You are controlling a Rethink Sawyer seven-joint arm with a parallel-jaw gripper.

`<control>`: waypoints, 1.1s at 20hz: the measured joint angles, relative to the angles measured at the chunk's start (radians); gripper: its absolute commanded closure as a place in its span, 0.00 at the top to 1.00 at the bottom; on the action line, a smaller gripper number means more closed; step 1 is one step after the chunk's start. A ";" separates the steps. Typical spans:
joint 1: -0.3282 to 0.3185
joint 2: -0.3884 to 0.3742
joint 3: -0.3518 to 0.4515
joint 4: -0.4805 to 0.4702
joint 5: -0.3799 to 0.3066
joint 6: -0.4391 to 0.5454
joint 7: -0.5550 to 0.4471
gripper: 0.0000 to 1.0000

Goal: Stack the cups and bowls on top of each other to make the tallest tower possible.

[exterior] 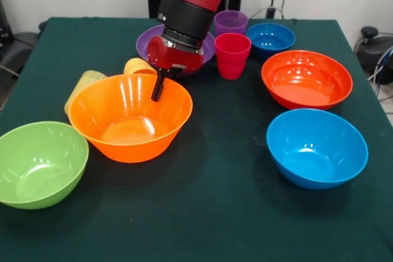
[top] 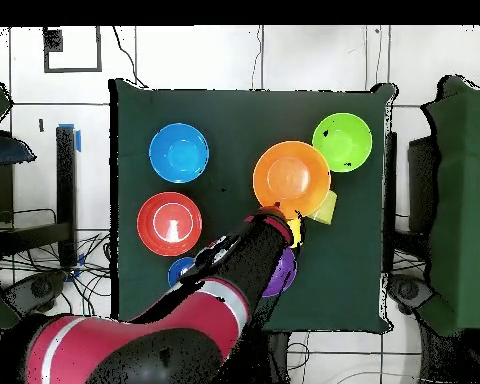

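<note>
Plastic looks light, stiff and slick; our end effector (exterior: 158,89) straddles the orange bowl (exterior: 130,118) rim, whether clamped we cannot tell.

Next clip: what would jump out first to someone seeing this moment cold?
The red arm's gripper dips over the far rim of the big orange-yellow bowl, left of the table's middle in the front view. Nothing is stacked: the lime green bowl touches it, and the light blue bowl and red-orange bowl sit apart from it. Two yellowish cups lie tipped behind the orange-yellow bowl.
</note>
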 measured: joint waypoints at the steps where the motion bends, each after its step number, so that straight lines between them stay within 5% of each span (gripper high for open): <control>1: -0.021 -0.016 0.023 0.003 0.000 0.012 0.000 0.00; 9: -0.136 -0.106 0.166 0.018 -0.001 0.126 0.000 0.00; 22: -0.204 -0.158 0.276 0.021 -0.002 0.244 0.000 0.00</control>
